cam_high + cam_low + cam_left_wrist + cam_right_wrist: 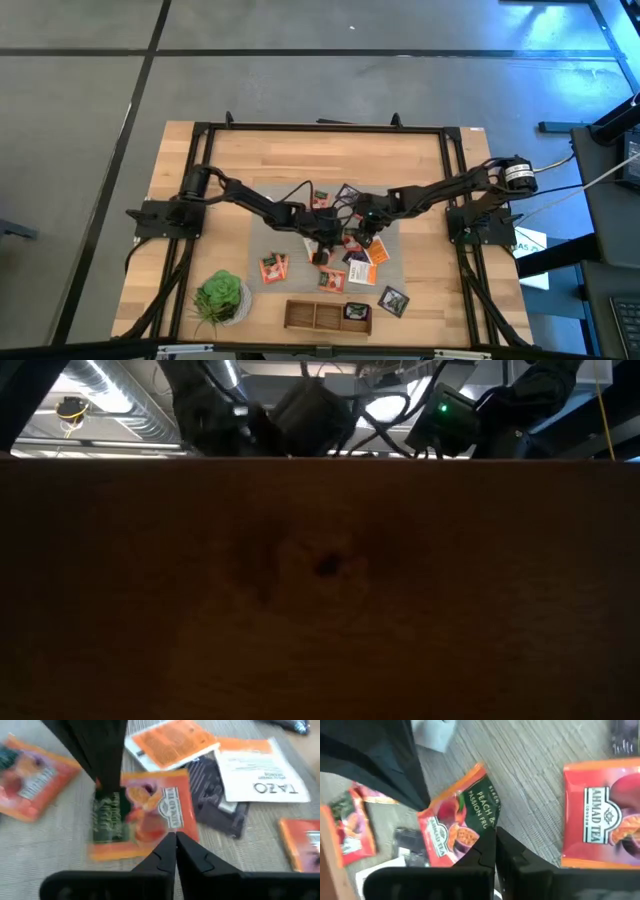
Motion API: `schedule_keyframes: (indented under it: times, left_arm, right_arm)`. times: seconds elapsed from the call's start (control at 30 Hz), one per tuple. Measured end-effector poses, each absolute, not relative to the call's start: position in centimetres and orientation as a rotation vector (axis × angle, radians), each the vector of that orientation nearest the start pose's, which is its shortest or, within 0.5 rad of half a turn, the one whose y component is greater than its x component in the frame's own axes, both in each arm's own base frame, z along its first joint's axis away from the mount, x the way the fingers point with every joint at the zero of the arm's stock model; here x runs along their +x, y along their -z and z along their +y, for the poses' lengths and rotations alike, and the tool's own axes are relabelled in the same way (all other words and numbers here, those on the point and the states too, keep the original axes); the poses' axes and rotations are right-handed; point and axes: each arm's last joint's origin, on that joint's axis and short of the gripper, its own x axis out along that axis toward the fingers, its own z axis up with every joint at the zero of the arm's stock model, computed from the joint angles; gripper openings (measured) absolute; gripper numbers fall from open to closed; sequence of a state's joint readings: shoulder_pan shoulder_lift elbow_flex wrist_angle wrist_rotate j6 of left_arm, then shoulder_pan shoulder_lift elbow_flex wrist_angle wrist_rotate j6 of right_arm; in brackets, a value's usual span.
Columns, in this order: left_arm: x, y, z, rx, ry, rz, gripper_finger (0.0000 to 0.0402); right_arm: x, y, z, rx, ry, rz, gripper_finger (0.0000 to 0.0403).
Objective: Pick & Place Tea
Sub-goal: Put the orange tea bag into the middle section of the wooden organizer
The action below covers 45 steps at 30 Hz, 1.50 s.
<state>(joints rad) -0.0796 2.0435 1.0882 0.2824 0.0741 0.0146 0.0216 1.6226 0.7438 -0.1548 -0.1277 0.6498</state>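
Several tea sachets lie flat on the grey mat (290, 250) at the table's middle: orange ones (273, 266), a white one (260, 775) and a black one (220, 800). Both arms meet over the mat. My left gripper (175, 842) and my right gripper (495, 837) are both shut on one orange-and-green sachet (150, 812), from opposite sides. In the high view the left gripper (326, 243) and the right gripper (363, 238) stand close together. The low view shows only the arms' upper parts above a wooden wall. My left gripper pinches the orange sachet's edge (167, 831) between its two shut fingers, coming slanting down from the table's left. The sachet looks tilted and raised off the mat. My right gripper pinches the same sachet's green end (482, 827) between its two shut fingers, slanting down from the table's right; the left gripper's finger (415, 795) sits at the sachet's opposite end.
A wooden tray (300, 315) with compartments stands near the front edge, a black sachet (355, 312) in its right one. Another black sachet (393, 300) lies right of it. A green potted plant (220, 297) stands at the front left. A black frame (320, 128) rims the table.
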Motion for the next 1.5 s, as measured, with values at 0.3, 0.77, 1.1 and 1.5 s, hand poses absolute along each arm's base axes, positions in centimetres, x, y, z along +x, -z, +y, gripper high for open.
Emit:
schedule_keyframes:
  times: [0.3,0.77,1.1,1.5]
  left_arm:
    - [36.4,-18.4,-2.0,0.099,0.09,0.591,0.0002]
    - [27.8,-19.9,1.0,-0.148,-0.034,0.075,0.0007]
    - [27.6,-20.3,1.0,-0.148,-0.033,0.045,0.0008]
    - [27.6,-20.3,1.0,-0.186,-0.047,0.043,0.0003]
  right_arm:
    - [27.2,-17.8,1.4,0.562,0.266,0.879,0.0003]
    - [27.0,-22.6,12.9,0.342,-0.028,0.332,0.0003]
    - [26.7,-17.2,19.4,0.289,-0.067,0.321,0.0003]
    - [28.9,-16.7,22.7,0.217,-0.083,0.417,0.0003]
